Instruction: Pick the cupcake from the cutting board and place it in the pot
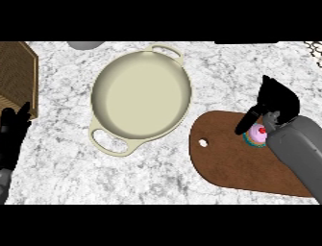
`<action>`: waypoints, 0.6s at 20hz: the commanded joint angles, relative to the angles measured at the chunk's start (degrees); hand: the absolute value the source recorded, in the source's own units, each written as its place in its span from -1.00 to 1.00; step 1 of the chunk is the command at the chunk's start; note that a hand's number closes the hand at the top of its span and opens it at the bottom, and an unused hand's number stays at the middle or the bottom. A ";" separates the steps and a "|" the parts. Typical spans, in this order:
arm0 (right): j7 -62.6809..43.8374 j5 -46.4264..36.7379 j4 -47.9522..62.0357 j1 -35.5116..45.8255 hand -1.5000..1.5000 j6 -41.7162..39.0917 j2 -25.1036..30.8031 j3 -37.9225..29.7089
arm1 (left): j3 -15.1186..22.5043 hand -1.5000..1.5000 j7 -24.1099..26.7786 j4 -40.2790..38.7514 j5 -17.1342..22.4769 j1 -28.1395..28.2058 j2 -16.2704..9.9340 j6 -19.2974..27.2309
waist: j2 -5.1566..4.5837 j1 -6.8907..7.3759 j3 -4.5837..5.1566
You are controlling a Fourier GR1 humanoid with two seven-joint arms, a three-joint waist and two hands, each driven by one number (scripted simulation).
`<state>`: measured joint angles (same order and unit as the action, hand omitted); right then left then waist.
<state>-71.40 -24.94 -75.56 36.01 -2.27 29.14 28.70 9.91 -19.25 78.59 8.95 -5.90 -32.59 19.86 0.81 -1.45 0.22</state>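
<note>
The cupcake (258, 134), pink-frosted with a red dot on top and a teal wrapper, is sitting on the brown cutting board (238, 166) near its upper right part, at about four o'clock from the pot (142, 93). The right hand (273, 103) is hanging directly over it: the palm is lying at about one o'clock from the cupcake, and a dark finger or thumb is reaching down along the cupcake's left side, at its nine o'clock. Whether the fingers are actually touching or closing round the cupcake cannot be told, since the wrist and forearm are covering its right side. The cream oval pot, with a handle at each end, is lying well apart at ten o'clock of the board. The left hand (8, 137) is resting open, fingers pointing up, beside the wicker basket (4, 81) at the far left.
</note>
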 commanded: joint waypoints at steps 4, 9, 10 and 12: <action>-13.82 -4.98 -1.58 -3.20 -1.00 -2.03 -4.07 -0.44 | -1.03 0.00 -1.59 1.52 -0.33 -0.46 -0.91 -0.84 | -0.24 0.27 -0.11; -13.82 -8.15 1.23 -0.64 -1.00 -5.66 -5.14 -3.06 | -1.37 0.00 -3.84 2.38 -0.81 -2.42 -1.34 -1.32 | -0.42 0.73 -0.12; -13.82 -8.11 2.06 -1.53 -1.00 -5.32 -5.84 -3.86 | -2.35 0.00 0.18 0.01 0.35 0.20 -1.47 -3.24 | -0.51 0.95 -0.06; -13.83 -8.52 2.53 -1.50 -1.00 -7.07 -7.02 -5.56 | -2.23 0.00 -1.34 3.19 -0.21 0.88 -1.75 -2.16 | -0.22 1.23 -0.08</action>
<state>-71.67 -32.01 -74.21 33.48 -4.80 24.98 24.55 8.73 -19.88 80.15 8.21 -5.63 -32.98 18.76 0.48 -0.66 0.15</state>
